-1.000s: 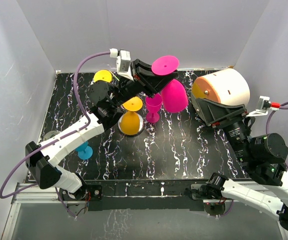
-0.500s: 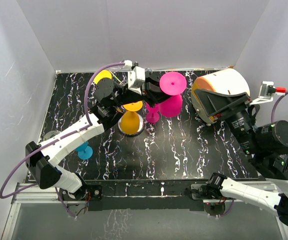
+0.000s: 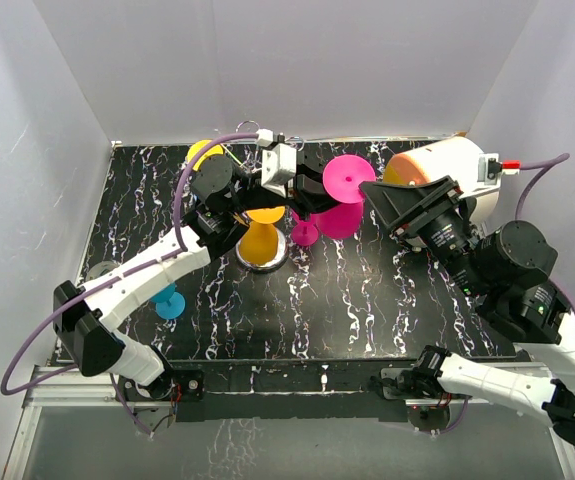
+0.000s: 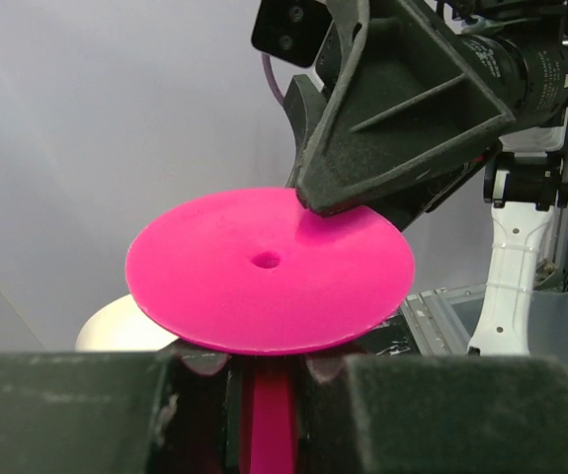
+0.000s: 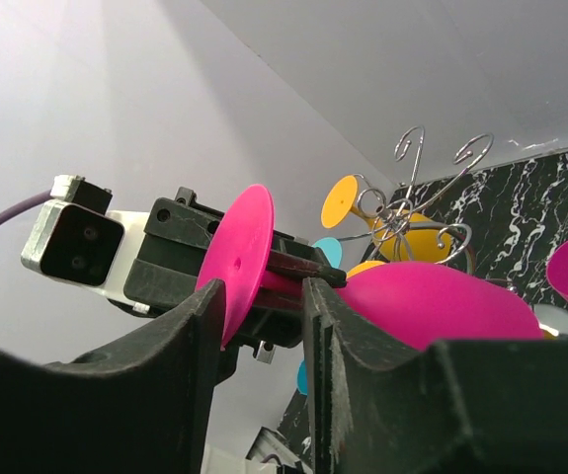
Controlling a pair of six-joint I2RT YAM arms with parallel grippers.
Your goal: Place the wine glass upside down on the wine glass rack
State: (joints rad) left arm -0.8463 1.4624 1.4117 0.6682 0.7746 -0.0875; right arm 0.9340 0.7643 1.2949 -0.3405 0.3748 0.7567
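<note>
My left gripper [image 3: 316, 192] is shut on the stem of a magenta wine glass [image 3: 341, 216] and holds it tilted in the air to the right of the rack. The glass's round foot [image 3: 349, 178] points toward my right gripper [image 3: 374, 191], which is open, with its jaws on either side of the foot's edge. In the left wrist view the foot [image 4: 269, 269] sits just above my fingers [image 4: 86, 405]. In the right wrist view the foot [image 5: 240, 259] stands between my fingers [image 5: 358, 375]. The silver wire rack [image 3: 261, 252] carries yellow glasses [image 3: 260, 240].
A smaller magenta glass [image 3: 305, 228] stands just right of the rack's chrome base. A cyan glass [image 3: 170, 300] lies at the left of the mat. A white-and-orange cylinder [image 3: 445, 168] sits at the back right behind my right arm. White walls enclose the black marbled table [image 3: 347, 310].
My left gripper has carried the magenta glass lower and toward the front of the table. My right gripper has swung left until its open jaws reach the glass's foot.
</note>
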